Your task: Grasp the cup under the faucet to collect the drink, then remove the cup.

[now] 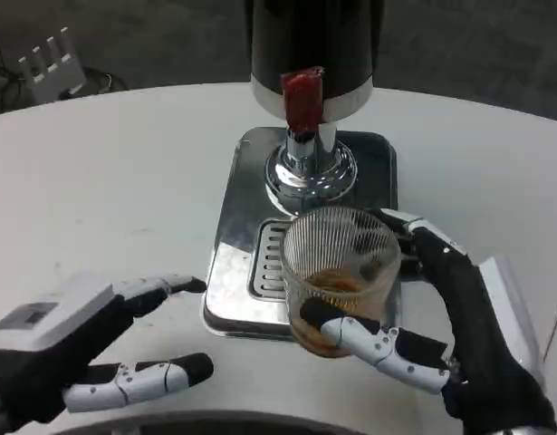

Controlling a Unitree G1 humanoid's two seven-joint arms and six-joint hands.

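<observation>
White table [106, 172] w/ a chrome drip tray [233, 299] under the dispenser [314, 45]: your right hand [441, 335] is wrapped round the ribbed glass cup [340, 272], which is held above the tray's front edge w/ amber drink already in the bottom. Left hand [88, 349] waits nearby, fingers apart, holding nothing. Looks like collecting is done, so next is removal; keep the cup level and draw it back clear of the red tap [302, 98].

Bare white table [106, 181] lies open on the left; the dispenser [314, 54] and its steel base [233, 281] block the centre.
</observation>
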